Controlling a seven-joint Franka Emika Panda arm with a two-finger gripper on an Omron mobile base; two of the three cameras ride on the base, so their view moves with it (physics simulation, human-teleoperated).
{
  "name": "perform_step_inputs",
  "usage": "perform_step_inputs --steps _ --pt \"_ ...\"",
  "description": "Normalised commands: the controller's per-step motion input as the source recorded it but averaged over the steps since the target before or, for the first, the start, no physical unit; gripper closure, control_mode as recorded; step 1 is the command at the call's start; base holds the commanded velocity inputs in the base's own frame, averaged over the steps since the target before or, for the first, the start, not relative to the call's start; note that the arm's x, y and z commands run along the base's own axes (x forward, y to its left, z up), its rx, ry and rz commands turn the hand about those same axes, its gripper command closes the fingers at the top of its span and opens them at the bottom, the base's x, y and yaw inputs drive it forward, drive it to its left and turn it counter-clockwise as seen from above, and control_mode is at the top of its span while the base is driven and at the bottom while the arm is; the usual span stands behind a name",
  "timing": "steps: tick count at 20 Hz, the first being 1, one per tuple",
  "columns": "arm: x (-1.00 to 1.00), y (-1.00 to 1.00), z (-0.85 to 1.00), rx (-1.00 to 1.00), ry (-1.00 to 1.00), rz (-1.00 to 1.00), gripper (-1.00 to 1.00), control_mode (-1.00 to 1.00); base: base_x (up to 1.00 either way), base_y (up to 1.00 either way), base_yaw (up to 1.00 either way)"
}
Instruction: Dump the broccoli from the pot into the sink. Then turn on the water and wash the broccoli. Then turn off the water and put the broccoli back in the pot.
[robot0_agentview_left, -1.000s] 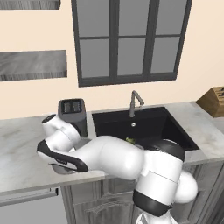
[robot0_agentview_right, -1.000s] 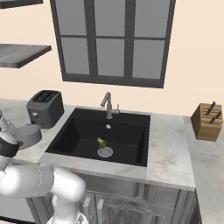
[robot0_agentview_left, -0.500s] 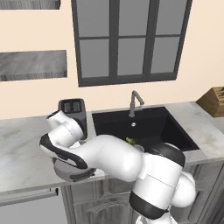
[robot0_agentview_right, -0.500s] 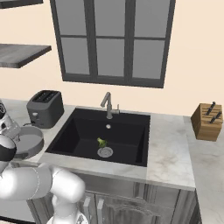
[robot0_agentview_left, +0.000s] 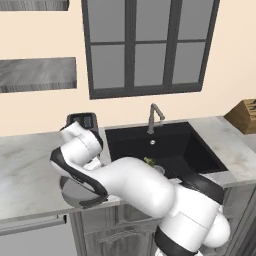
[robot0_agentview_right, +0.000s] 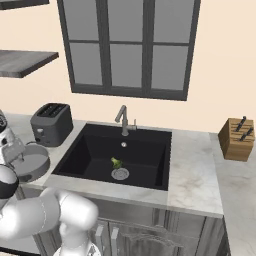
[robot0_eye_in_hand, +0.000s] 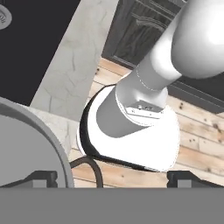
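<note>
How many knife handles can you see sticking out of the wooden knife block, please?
2: both dark handles stick out of the top of the knife block on the counter right of the sink; others may be hidden.

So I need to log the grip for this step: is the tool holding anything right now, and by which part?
Nothing is held. The tool is open, its tips spread wide beside the pot on the counter, and the pot's rim is not between them.

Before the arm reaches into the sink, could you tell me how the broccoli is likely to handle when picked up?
The broccoli is one small floret beside the drain, so probably very light. Its bumpy head and pale stem look uneven, so it may twist between the fingers. On the smooth black sink floor, a nudge would likely slide it.
</note>
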Motion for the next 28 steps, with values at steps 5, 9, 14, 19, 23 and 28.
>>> perform_step_inputs --steps 5,9,14,19,23,28 --pt "-0.38 -0.30 1.00 0.02 0.01 0.00 -1.00 -1.00 0.00 0.00 0.00" --pt "-0.09 -0.62 0.90 0.00 0.12 0.00 -1.00 -1.00 0.00 0.00 0.00" --pt "-0.01 -0.93 0.50 0.00 0.04 0.00 -1.00 -1.00 0.00 0.00 0.00" --pt "0.00 -1.00 0.08 0.08 0.00 0.00 -1.00 -1.00 0.00 0.00 0.00" --pt "0.00 -1.00 0.00 0.28 0.00 0.04 -1.00 -1.00 0.00 0.00 0.00" --pt "0.00 -1.00 0.00 0.42 -0.01 0.07 -1.00 -1.00 0.00 0.00 0.00"
